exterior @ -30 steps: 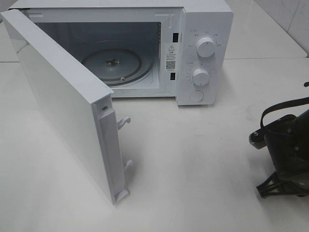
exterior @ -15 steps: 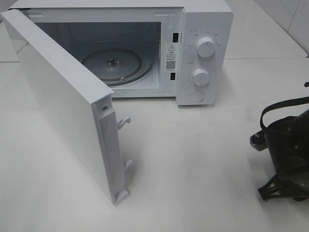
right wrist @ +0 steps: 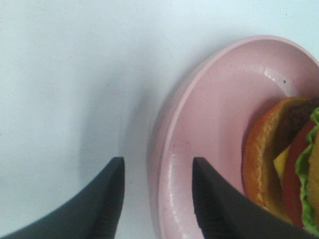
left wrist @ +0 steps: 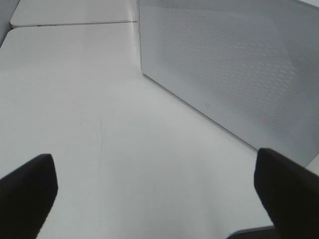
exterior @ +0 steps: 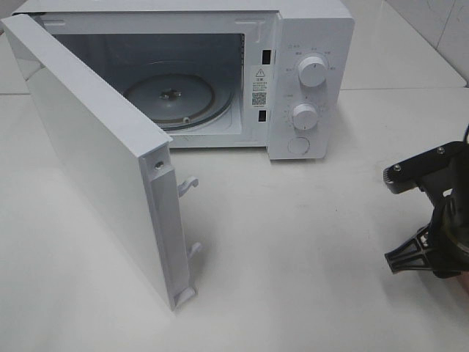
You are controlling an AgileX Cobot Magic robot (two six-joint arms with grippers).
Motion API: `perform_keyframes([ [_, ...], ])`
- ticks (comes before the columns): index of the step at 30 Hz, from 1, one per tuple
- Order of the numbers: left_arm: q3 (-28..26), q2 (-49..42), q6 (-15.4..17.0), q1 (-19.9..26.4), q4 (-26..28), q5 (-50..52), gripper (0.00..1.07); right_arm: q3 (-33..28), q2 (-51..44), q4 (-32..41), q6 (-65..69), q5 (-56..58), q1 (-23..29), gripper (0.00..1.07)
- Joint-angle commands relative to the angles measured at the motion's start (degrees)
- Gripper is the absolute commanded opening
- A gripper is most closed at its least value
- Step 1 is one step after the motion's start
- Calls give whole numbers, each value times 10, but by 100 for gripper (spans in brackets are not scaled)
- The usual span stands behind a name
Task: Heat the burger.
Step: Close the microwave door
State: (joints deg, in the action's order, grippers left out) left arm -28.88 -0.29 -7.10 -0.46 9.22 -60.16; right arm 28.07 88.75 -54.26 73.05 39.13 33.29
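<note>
White table (exterior: 308, 242), pale tiled wall behind. Microwave (exterior: 308, 44) stands with door (exterior: 95, 161) swung wide, glass turntable (exterior: 172, 99) bare. Left gripper (left wrist: 154, 194) fingers spread apart, nothing between. Right gripper (right wrist: 157, 199) fingers straddle pink plate (right wrist: 199, 149) rim, parted; burger (right wrist: 289, 164) on the plate.

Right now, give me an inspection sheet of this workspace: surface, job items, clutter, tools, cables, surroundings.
Surface: white table, bare in front of the oven.
Job's things: burger lies on a pink plate, seen only in the right wrist view. Microwave has its door swung wide open and the glass turntable bare.
Clutter: nothing seen.
Tools: right tool is open, its fingers either side of the plate's rim, one over the plate, one over the table. Left tool is open and holds nothing, facing the outside of the door.
Cables: nothing seen.
Surroundings: pale tiled wall behind.
</note>
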Motion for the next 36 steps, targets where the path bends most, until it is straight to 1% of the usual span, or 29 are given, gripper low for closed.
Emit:
perform_keyframes([
  [1,2,-11,0,2,2,6,100,3,-49,30,-49,-21,-3,51],
  [2,2,-11,0,2,2,6,100,3,-49,30,-49,-21,-3,51],
  [4,2,-11,0,2,2,6,100,3,-95,78,-115,-42,-3,63],
  [7,2,-11,0,2,2,6,100,3,-105,92,-132,-43,-3,65],
  [8,2,-11,0,2,2,6,100,3,-123,115,-163,-42,-3,70],
  [9,2,-11,0,2,2,6,100,3,-138,144,-195,-40,-3,72],
  [10,2,-11,0,2,2,6,100,3,-138,144,-195,-40,-3,72],
  [11,2,-11,0,2,2,6,100,3,-148,162,-218,-40,-3,73],
  [12,2,-11,0,2,2,6,100,3,-166,202,-257,-40,-3,73],
  [15,2,-11,0,2,2,6,100,3,-176,219,-276,-40,-3,73],
  [17,2,-11,0,2,2,6,100,3,-221,295,-369,-40,-3,73],
  [18,2,-11,0,2,2,6,100,3,-221,295,-369,-40,-3,73],
  [19,2,-11,0,2,2,6,100,3,-231,313,-387,-40,-3,73],
  [20,2,-11,0,2,2,6,100,3,-260,350,-431,-39,-3,73],
  [21,2,-11,0,2,2,6,100,3,-260,350,-431,-39,-3,73],
  [22,2,-11,0,2,2,6,100,3,-274,365,-450,-37,-3,73],
  [23,2,-11,0,2,2,6,100,3,-302,397,-493,-28,-3,73],
  [24,2,-11,0,2,2,6,100,3,-302,397,-493,-28,-3,73],
  [25,2,-11,0,2,2,6,100,3,-334,427,-533,-11,-3,73],
  [26,2,-11,0,2,2,6,100,3,-334,427,-533,-11,-3,73],
  [28,2,-11,0,2,2,6,100,3,-377,451,-563,15,-3,73],
  [29,2,-11,0,2,2,6,100,3,-377,451,-563,15,-3,73],
  [33,2,-11,0,2,2,6,100,3,-443,458,-570,81,-3,73],
  [35,2,-11,0,2,2,6,100,8,-457,461,-568,89,-3,73],
  [36,2,-11,0,2,2,6,100,18,-480,470,-568,114,-3,73],
])
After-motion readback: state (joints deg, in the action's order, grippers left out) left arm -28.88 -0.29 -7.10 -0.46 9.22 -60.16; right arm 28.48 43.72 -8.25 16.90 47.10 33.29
